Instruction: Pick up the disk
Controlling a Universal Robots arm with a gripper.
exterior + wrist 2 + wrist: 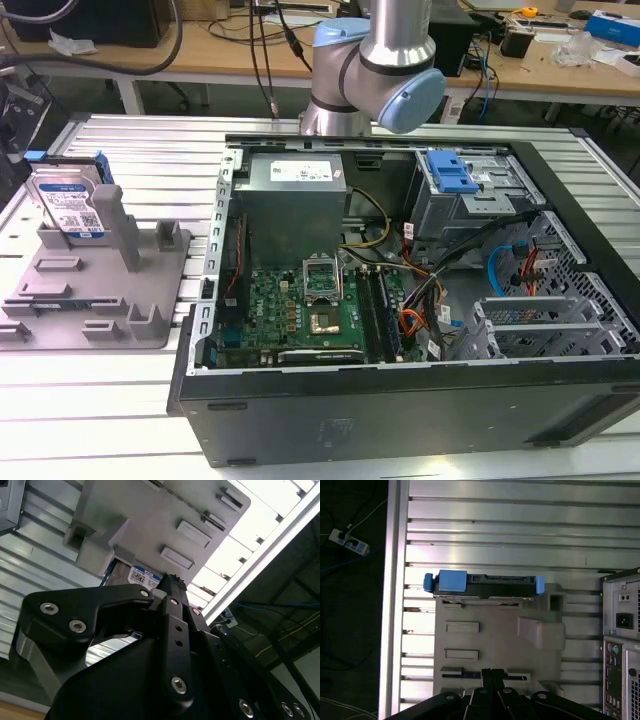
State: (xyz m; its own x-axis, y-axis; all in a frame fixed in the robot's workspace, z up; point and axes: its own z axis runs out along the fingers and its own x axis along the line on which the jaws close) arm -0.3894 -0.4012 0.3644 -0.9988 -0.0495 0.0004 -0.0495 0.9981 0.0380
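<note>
One disk (68, 205) stands on edge in the grey holder (110, 300), near the worktop's (150, 150) edge at the exterior view's left, beside the open computer case (400, 410). In the first wrist view the hand (487, 672) hangs over the holder's opposite side, fingertips clenched together on nothing. It is well apart from the disk, whose blue rail faces up at it. The arm (370, 60) rises behind the case.
</note>
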